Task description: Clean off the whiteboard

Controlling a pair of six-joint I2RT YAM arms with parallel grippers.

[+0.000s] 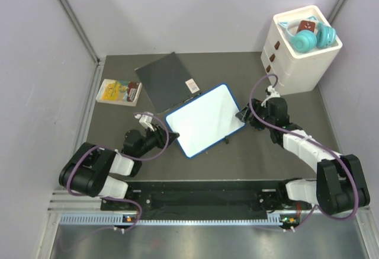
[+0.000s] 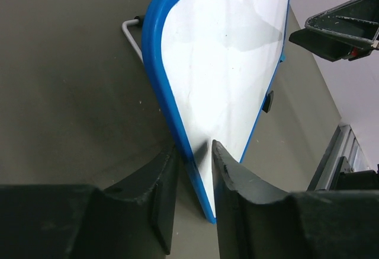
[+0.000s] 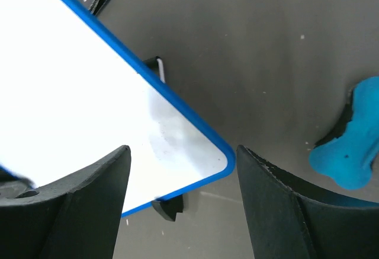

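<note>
Left hand (image 2: 194, 147) straddles the whiteboard (image 2: 225, 63) corner, grip unclear; right hand (image 3: 182, 149) released, astride opposite corner; barcode label (image 1: 190, 85) on grey sheet (image 1: 163, 78) illegible

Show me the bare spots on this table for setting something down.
Bare mat: the near strip between the whiteboard and the arms' base rail, and the back stretch between the dark sheet and the white drawer box. Crowded: the board's two ends, where the left claw and right claw sit.

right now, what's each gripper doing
left gripper: shut on the whiteboard edge
right gripper: open, straddling its corner
</note>
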